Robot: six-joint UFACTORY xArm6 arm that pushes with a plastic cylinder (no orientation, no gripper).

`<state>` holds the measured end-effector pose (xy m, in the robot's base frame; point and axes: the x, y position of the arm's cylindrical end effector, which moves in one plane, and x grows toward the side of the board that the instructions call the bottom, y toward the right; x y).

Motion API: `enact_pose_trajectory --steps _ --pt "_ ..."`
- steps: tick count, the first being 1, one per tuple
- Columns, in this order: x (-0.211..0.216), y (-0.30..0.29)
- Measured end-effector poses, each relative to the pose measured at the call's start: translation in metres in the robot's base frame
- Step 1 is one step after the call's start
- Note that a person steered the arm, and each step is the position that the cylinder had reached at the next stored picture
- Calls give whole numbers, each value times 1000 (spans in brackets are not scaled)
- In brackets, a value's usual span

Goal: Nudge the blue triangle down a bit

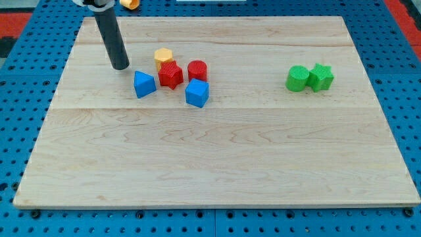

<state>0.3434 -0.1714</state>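
My tip [120, 66] is bare, holding nothing. The blue triangle [144, 84] sits just below-right; it looks light and slidy, so push its top edge.

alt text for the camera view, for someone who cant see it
My tip sits just up-left of the blue triangle on a wooden board. Yellow, two red and a blue cube cluster right; two green blocks far right.

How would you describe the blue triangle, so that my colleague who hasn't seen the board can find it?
On the wooden board, find the cluster of blocks in the upper left. The blue triangle is its leftmost piece, just below and right of my tip. The other blue block is a cube, further right.
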Motion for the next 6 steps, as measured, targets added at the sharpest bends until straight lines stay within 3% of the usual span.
enact_pose_trajectory --steps 3,6 --pt "21 84" --pt "11 25"
